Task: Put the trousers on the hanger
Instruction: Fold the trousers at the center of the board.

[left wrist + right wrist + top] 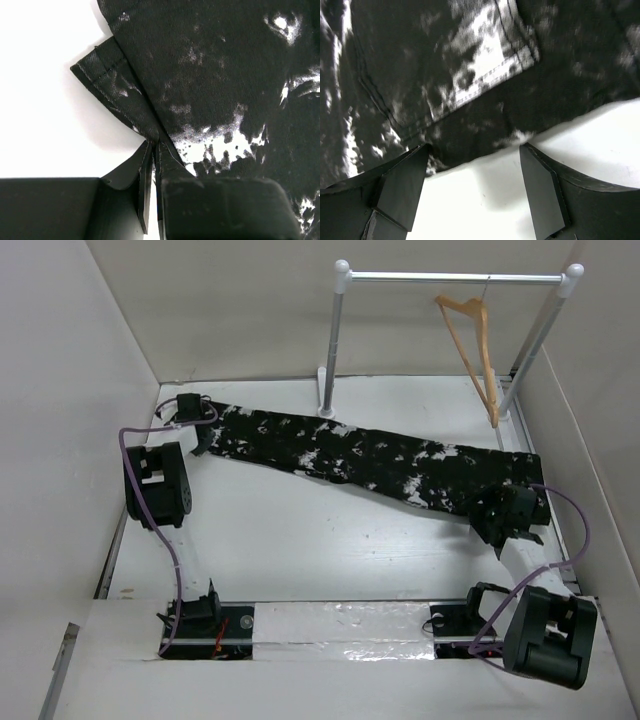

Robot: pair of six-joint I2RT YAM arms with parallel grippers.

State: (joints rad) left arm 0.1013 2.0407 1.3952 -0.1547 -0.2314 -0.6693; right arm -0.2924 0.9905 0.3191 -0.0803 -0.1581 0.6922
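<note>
The trousers (360, 455), black with white splatter, lie stretched flat across the table from far left to right. The wooden hanger (472, 345) hangs by its hook from the rack's rail at the back right, apart from both arms. At the trousers' left end my left gripper (203, 438) is shut on them. In the left wrist view its fingertips (155, 146) pinch a fold at the trousers' hem (120, 90). My right gripper (507, 522) stands open at the trousers' right end. Its wrist view shows the trousers' edge (470, 135) just ahead of the spread gripper (475, 157), bare table between the fingers.
A white and silver rack (340, 340) stands at the back of the table, with its right post (535, 340) near the right wall. White walls close in on the left and right. Purple cables loop beside each arm (150, 440) (570, 510).
</note>
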